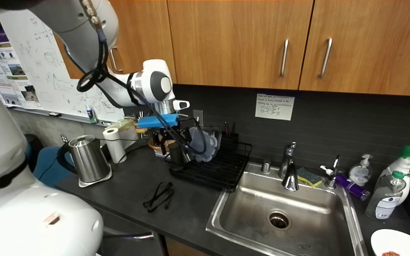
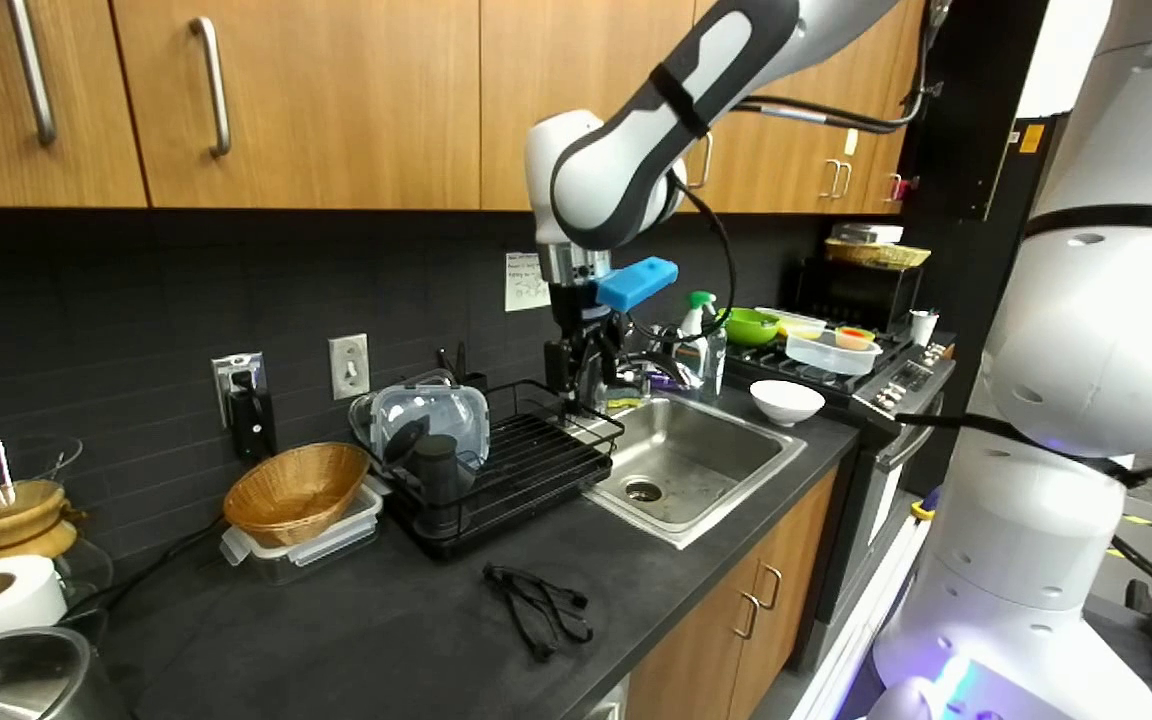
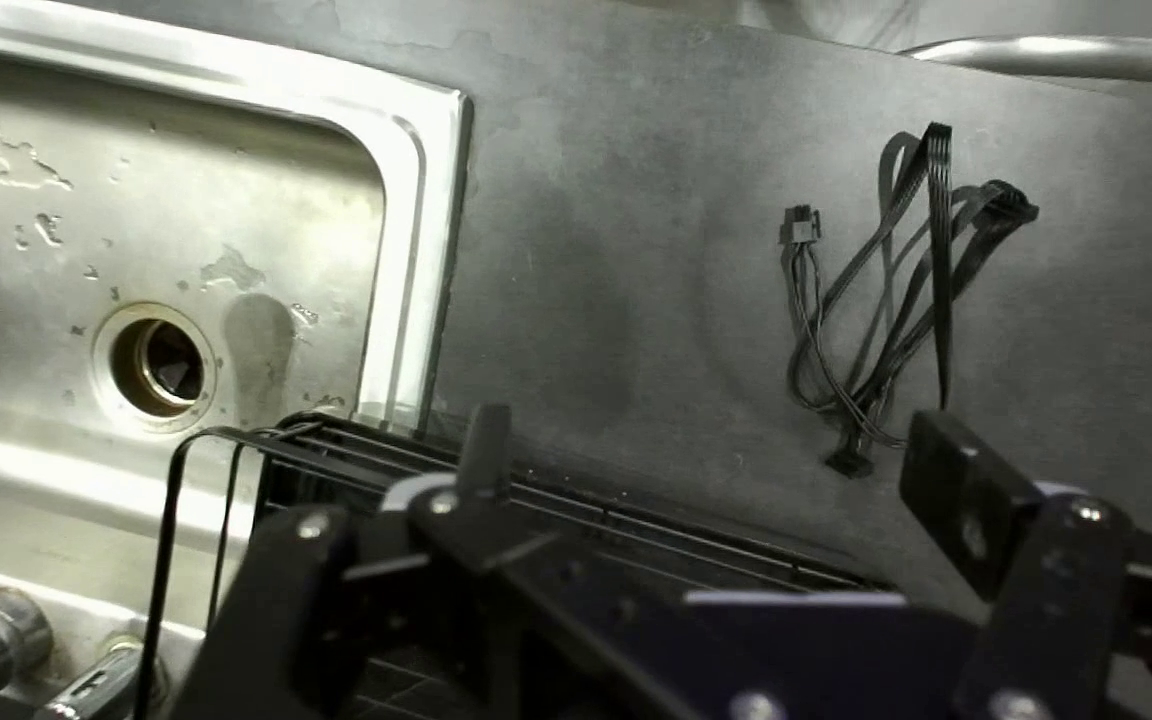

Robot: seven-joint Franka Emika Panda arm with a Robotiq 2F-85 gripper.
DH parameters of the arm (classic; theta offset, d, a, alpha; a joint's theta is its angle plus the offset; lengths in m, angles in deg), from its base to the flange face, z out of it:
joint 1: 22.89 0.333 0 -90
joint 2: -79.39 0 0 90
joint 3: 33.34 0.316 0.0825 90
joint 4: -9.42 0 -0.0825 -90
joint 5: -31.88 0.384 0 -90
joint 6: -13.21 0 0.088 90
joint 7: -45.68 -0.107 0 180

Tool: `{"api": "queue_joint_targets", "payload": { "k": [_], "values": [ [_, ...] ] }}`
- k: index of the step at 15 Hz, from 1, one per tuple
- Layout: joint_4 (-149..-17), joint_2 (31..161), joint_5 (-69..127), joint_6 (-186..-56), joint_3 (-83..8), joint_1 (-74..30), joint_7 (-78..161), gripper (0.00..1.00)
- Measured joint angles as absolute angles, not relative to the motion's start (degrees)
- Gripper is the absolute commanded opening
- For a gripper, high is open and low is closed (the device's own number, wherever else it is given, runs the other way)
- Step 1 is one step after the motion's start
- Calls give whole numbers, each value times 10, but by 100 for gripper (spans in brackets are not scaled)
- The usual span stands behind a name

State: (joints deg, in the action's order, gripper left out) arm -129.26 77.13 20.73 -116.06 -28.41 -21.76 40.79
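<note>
My gripper (image 3: 721, 455) stands open, its two black fingers wide apart with nothing between them. It hangs over the black wire dish rack (image 2: 536, 455), which shows beneath the fingers in the wrist view. A clear plastic container (image 2: 433, 415) and a dark cup (image 2: 439, 478) stand in the rack's end away from the sink. On the dark counter lies a loose bundle of black cables (image 3: 921, 290) with small connectors, apart from the gripper. Both exterior views show this bundle too, in front of the rack. In an exterior view the gripper (image 1: 160, 144) is partly covered by its own wiring.
A steel sink (image 2: 686, 460) with a faucet (image 1: 290, 170) adjoins the rack. Wooden cabinets (image 1: 240, 42) hang above. A wicker basket (image 2: 296, 490), kettle (image 1: 89, 160) and paper roll (image 1: 114, 144) stand on the rack's far side. Bottles and a white bowl (image 2: 786, 400) are beyond the sink.
</note>
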Motion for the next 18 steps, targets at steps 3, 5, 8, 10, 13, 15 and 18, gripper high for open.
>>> {"api": "queue_joint_targets", "payload": {
  "k": [3,5,8,10,13,15,18],
  "values": [
    [-1294,819,204,-1198,-284,-217,408,100],
    [-1293,847,198,-1221,-284,-215,408,100],
    [-1281,882,194,-1245,-284,-204,408,100],
    [-1261,903,194,-1251,-283,-190,407,100],
    [-1221,938,196,-1251,-279,-165,397,100],
    [-1196,963,208,-1250,-275,-153,393,100],
    [-1175,995,251,-1248,-270,-146,392,100]
  ]
}}
